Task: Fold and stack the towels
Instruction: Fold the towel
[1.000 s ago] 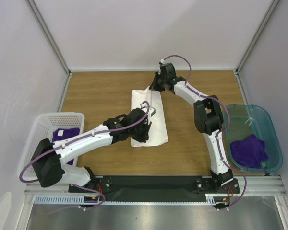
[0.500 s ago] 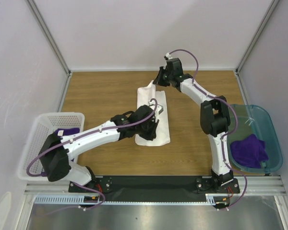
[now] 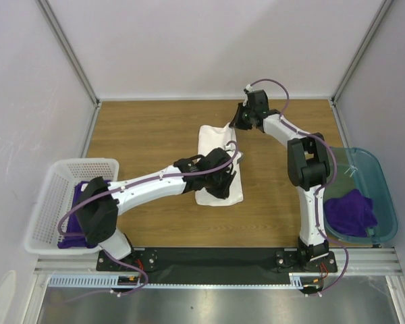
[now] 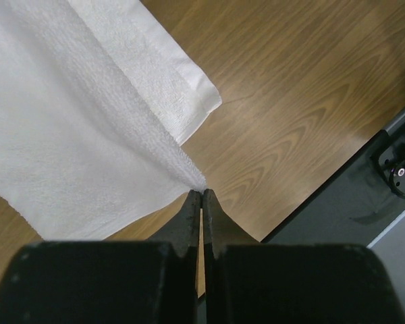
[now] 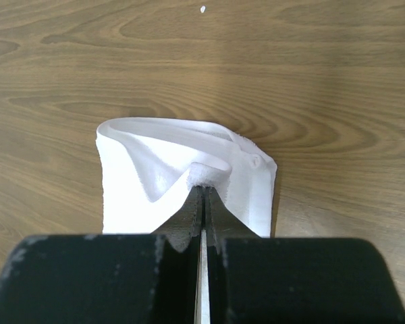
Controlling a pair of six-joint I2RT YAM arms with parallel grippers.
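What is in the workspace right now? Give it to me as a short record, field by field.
white towel: folded long, on the wooden table
left gripper: shut on the white towel's near corner
right gripper: shut on its far edge, bunched up
basket towel: purple, in the white basket, left
bin towel: purple, crumpled in the teal bin, right

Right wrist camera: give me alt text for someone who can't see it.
The right gripper, seen from its own wrist, is shut on a raised fold of the white towel at the bottom middle of the frame. The towel's edge curls up in a loop around the pinch, and the wooden table fills the rest.
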